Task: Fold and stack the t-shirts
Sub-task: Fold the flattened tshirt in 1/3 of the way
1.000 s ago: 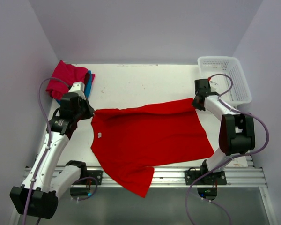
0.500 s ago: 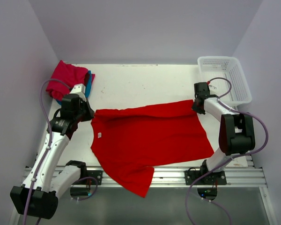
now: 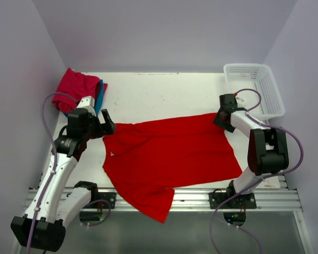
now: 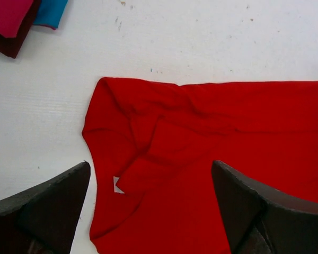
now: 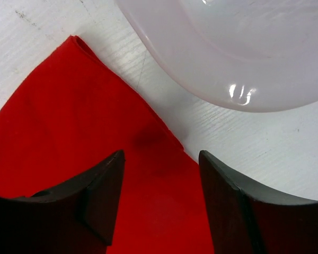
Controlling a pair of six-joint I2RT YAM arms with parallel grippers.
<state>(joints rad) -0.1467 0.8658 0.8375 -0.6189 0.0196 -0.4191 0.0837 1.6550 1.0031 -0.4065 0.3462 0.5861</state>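
The bright red t-shirt (image 3: pixel 169 153) lies spread across the table's middle, and one part of it hangs over the near edge. My left gripper (image 3: pixel 107 127) hovers open above the shirt's far left corner (image 4: pixel 212 137), close to a small white tag (image 4: pixel 117 185). Over the far right corner (image 5: pixel 69 121) my right gripper (image 3: pixel 221 117) is open too. Neither holds anything between its fingers. The crimson-pink t-shirt (image 3: pixel 74 87) lies on top of the teal-blue one (image 3: pixel 99 95) at the far left; both show at the top left of the left wrist view.
A white mesh basket (image 3: pixel 254 87) stands at the far right corner, and its rim (image 5: pixel 228 47) is just beyond my right gripper (image 5: pixel 160 156). Walls close in the table on the left, back and right. A metal rail runs along the near edge.
Both grippers have opened and let go of the red t-shirt's far edge, which now lies flat on the table. The left gripper has stayed at about the same height.
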